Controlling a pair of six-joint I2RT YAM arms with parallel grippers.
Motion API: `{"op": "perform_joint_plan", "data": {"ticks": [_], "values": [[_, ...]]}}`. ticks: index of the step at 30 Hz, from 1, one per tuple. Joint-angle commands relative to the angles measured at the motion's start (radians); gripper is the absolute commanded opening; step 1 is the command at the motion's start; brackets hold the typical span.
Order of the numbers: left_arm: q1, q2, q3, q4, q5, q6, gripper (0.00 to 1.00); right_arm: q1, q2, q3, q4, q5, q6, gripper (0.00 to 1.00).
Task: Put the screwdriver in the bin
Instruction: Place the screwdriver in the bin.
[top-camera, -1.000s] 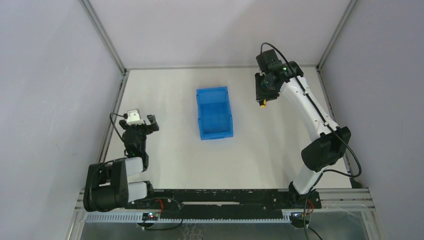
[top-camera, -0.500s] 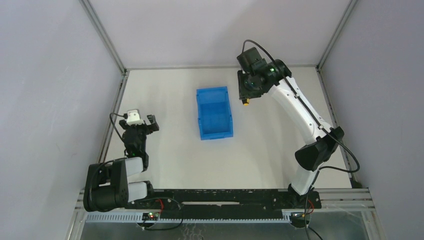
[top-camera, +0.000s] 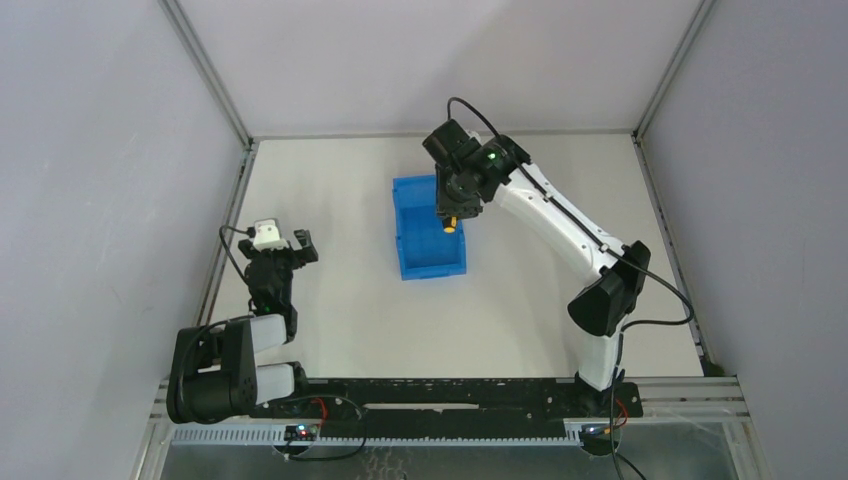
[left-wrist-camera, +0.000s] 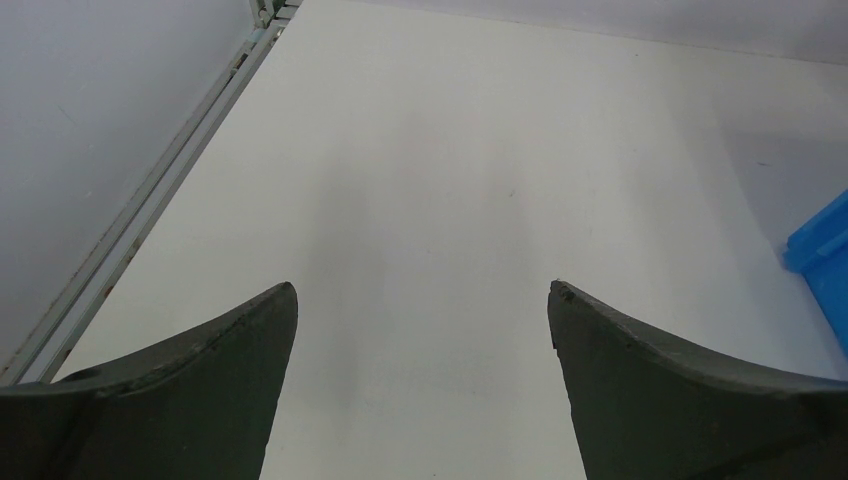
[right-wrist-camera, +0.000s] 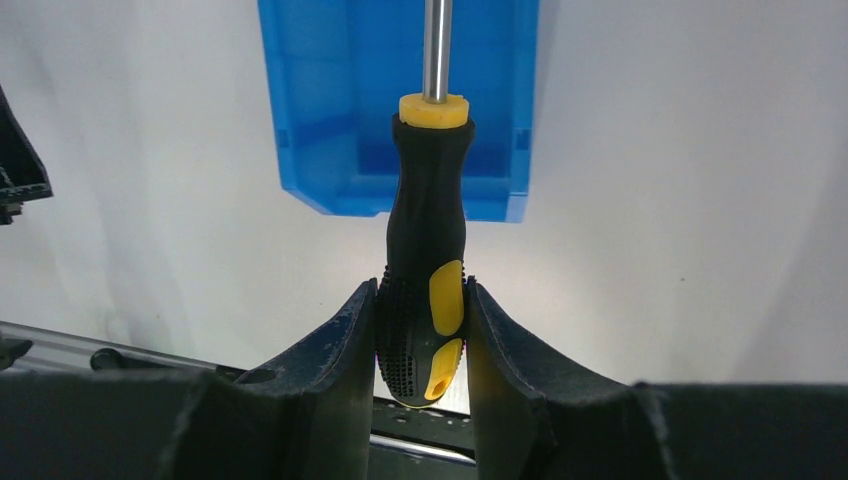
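White bench (top-camera: 330, 200), grey walls all round. Right end effector (right-wrist-camera: 420, 290) is clenched on the butt end of the screwdriver (right-wrist-camera: 428, 200). Its long axis runs crosswise to the fingers, with the shaft pointing towards the far side over the blue bin (top-camera: 430, 250), at its far right part. That arm reaches out long, angled leftward. Left end effector (left-wrist-camera: 422, 300) is spread apart and grasps nothing, arm folded back near-left.
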Motion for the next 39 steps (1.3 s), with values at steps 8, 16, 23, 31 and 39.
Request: {"op": "perform_joint_plan", "data": {"ticks": [8,16,23,31,39], "values": [[-0.005,-0.008,0.011,0.055,-0.002,0.021,1.00,0.059,0.019,-0.041,0.115,0.019,0.247,0.00],[-0.005,-0.008,0.011,0.055,-0.002,0.020,1.00,0.062,0.062,-0.055,0.134,0.013,0.312,0.00],[-0.005,-0.008,0.010,0.055,-0.002,0.020,1.00,0.064,0.089,-0.108,0.188,-0.025,0.363,0.00],[-0.004,-0.008,0.011,0.055,-0.002,0.021,1.00,0.071,0.121,-0.133,0.206,-0.031,0.380,0.00],[-0.005,-0.008,0.010,0.054,-0.002,0.020,1.00,0.067,0.170,-0.136,0.226,-0.034,0.386,0.00]]}}
